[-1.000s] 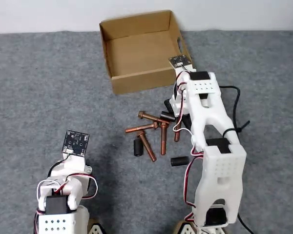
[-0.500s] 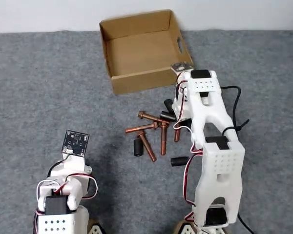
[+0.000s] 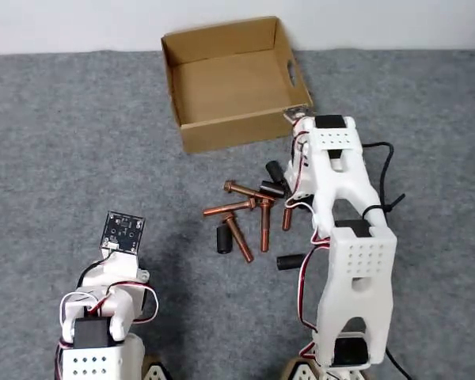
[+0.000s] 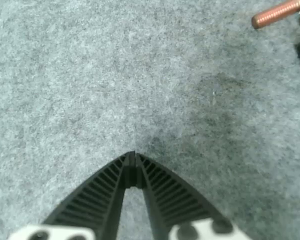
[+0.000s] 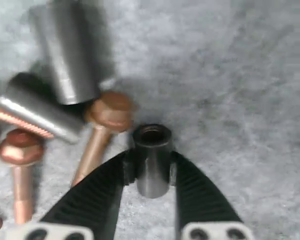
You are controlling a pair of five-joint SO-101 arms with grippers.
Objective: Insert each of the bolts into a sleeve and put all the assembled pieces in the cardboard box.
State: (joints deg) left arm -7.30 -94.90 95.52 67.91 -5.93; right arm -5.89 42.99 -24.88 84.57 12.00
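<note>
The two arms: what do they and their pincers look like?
The left arm and right arm are blocky white plastic shells with black motors and red, white and black wires. The left pincer and right pincer have black, ribbed, tapering fingers.

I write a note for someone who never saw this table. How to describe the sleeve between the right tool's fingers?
Find the box; near its front right corner the right arm bends over a pile of bolts and sleeves. Yours is the dark sleeve between the right tool's fingers, open end showing; the other sleeves lie free nearby.
</note>
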